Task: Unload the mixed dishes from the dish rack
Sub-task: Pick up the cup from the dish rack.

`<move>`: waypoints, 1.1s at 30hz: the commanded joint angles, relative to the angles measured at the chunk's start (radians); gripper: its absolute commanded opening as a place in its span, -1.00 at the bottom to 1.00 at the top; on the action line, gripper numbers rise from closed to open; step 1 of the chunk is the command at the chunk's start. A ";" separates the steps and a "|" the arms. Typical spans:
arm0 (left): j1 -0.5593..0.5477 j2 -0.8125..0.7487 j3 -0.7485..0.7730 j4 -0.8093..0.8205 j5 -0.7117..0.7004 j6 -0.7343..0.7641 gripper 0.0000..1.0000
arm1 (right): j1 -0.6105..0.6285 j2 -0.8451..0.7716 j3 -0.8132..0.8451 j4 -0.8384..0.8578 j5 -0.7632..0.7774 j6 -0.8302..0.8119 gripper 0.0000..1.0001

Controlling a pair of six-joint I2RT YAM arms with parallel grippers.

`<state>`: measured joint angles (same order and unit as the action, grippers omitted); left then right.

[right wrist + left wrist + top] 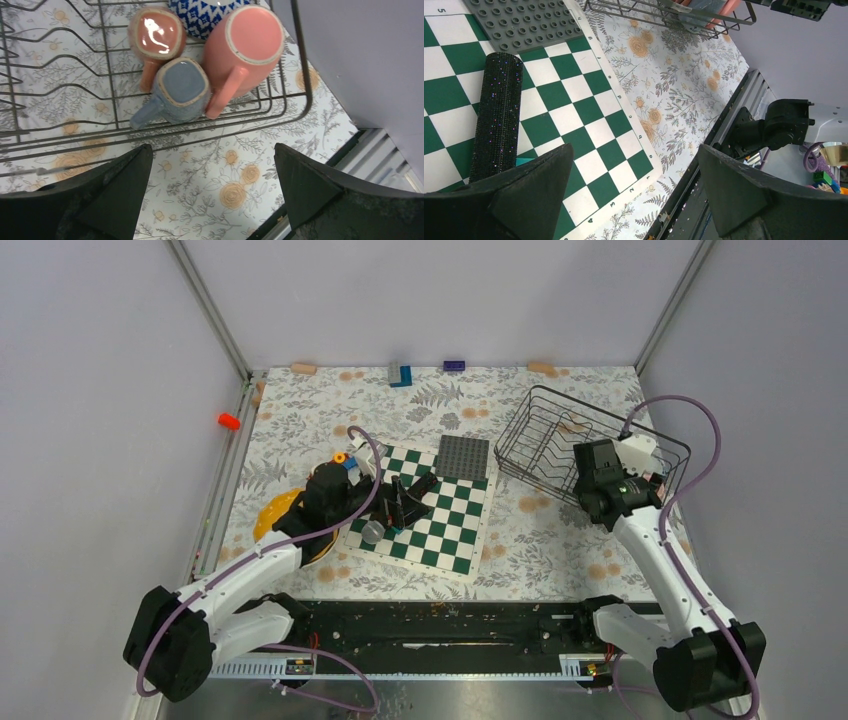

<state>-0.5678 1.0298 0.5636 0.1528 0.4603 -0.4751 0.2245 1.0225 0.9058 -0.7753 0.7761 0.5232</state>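
The dish rack (560,430), a black wire basket, stands at the back right. The right wrist view shows its corner (300,95) holding upside-down mugs: a big pink mug (245,50), a small pink mug (156,32) and a grey-blue mug (180,90), with a blue-and-white patterned dish (205,15) behind them. My right gripper (212,150) hangs open above the cloth just outside that corner, apart from the mugs. The yellow-orange plate (272,518) lies on the table at the left, partly under my left arm. My left gripper (635,148) is open over the chessboard, holding nothing.
A green-and-white chessboard (450,525) lies mid-table with a grey studded plate (464,456) and a black glittery stick (496,115) on it. Small toy blocks (400,373) sit along the back wall. A black rail (440,640) runs along the near edge.
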 commanded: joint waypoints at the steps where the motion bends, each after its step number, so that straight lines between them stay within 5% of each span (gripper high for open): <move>1: 0.006 0.000 0.006 0.067 0.031 0.013 0.97 | -0.022 0.034 0.024 0.098 -0.022 0.015 0.97; 33: 0.017 0.071 0.021 0.111 0.105 -0.031 0.98 | -0.183 0.290 -0.030 0.301 -0.140 0.136 0.60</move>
<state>-0.5606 1.0931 0.5629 0.1905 0.5247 -0.5007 0.0559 1.3010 0.8845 -0.5083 0.6342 0.6277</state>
